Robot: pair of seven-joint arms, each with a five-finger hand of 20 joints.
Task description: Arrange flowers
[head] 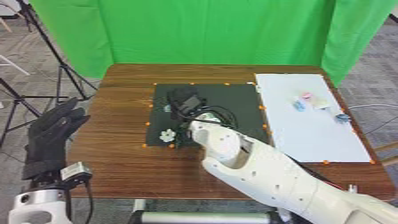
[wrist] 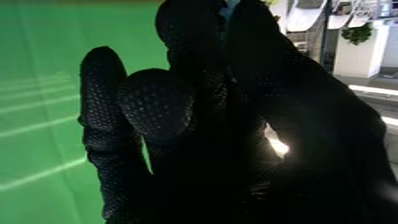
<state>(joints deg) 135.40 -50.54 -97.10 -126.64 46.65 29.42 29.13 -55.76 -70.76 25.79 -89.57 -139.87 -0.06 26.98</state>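
I have the right hand (head: 184, 96) over the dark mat (head: 240, 100), with the white flower (head: 168, 135) lying on the mat, nearer me. I count one white flower there and four small pieces on the white sheet (head: 324, 142): pink, light blue, pale and grey-blue. My left hand (head: 51, 131) is relaxed beside the bench (head: 111, 165). In the right wrist view, my right hand (wrist: 200, 95) pinches a pale blue bit (wrist: 230, 6) between thumb and fingertip.

Green curtain (head: 213, 35), brown wood-grain table (head: 124, 100), white board (head: 306, 130)
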